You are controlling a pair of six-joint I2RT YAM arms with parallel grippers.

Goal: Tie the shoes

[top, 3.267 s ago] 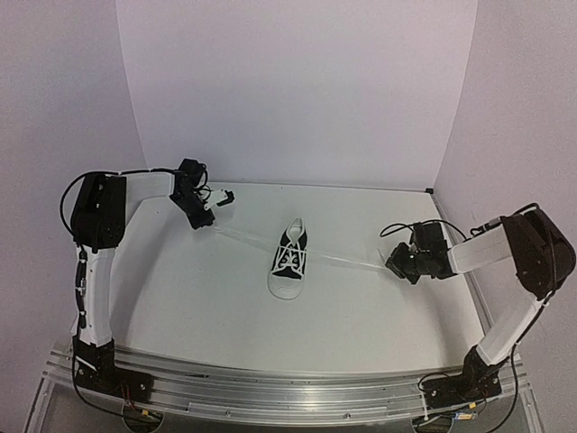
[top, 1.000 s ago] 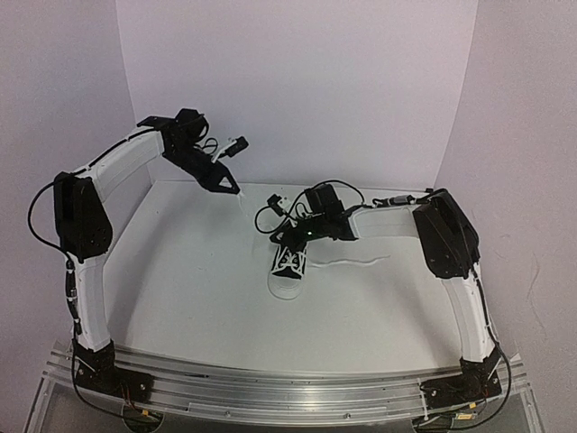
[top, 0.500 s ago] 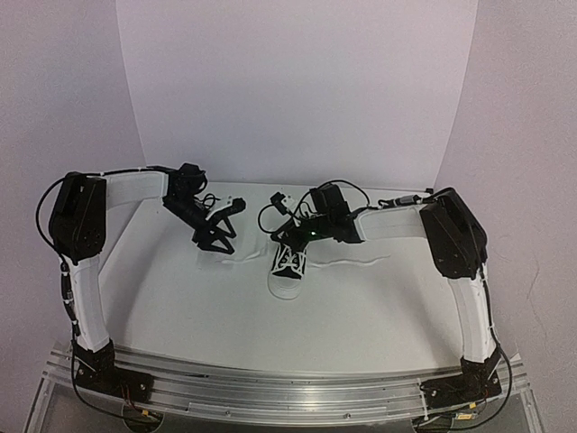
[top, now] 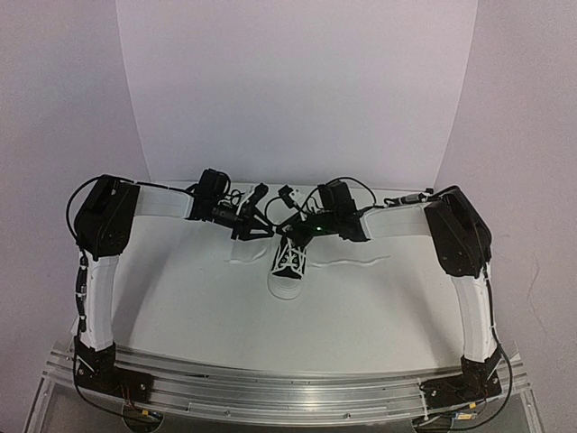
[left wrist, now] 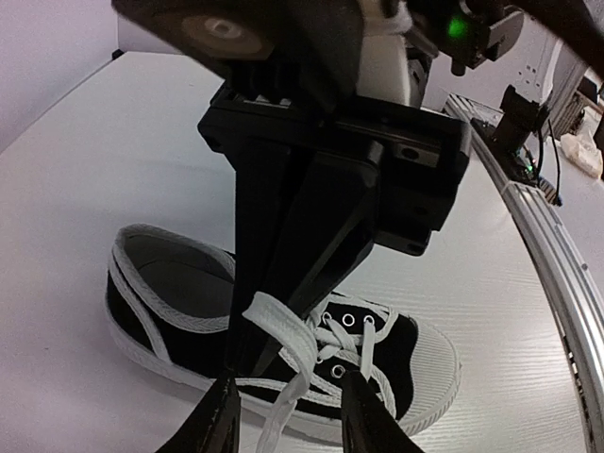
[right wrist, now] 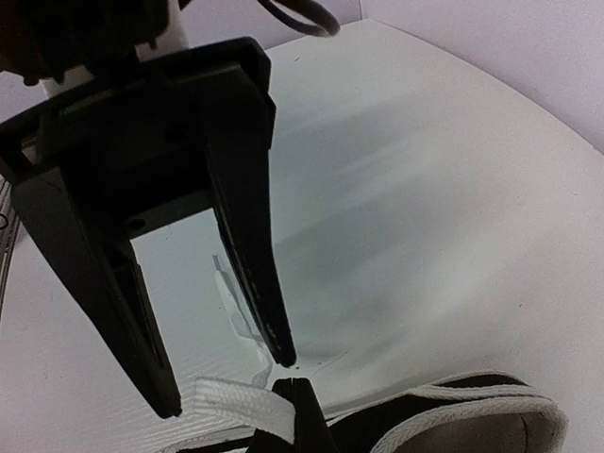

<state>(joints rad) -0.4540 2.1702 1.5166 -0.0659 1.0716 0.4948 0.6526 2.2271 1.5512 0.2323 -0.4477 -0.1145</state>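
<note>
Broadly, the white table (top: 180,307) fills the top view, with the left arm (top: 158,200) reaching in from 9 o'clock and the right arm (top: 401,221) from 3 o'clock. They meet just past the table's centre, toward 12 o'clock.

Below that meeting point lies the sneaker (top: 288,269), upright on its sole. Its long axis runs almost along the 12-to-6 line. The white toe cap (top: 286,287) points to 6 o'clock, toward the arm bases, and the open heel end points to 12 o'clock, tucked under both wrists.

The right gripper (left wrist: 269,330) comes down over the eyelets, its fingers drawn together and pinching a loop of the laces (left wrist: 297,363) above the tongue. It blocks the left wrist camera's sight of the shoe's middle.

The left gripper (right wrist: 226,385) stands at the shoe's 10 o'clock side with its fingers partly open and nothing held. In its own wrist view a lace strand hangs between the two fingertips.

One loose lace end (top: 356,263) trails on the table toward 3 o'clock, and another (top: 239,262) lies toward 9 o'clock.
</note>
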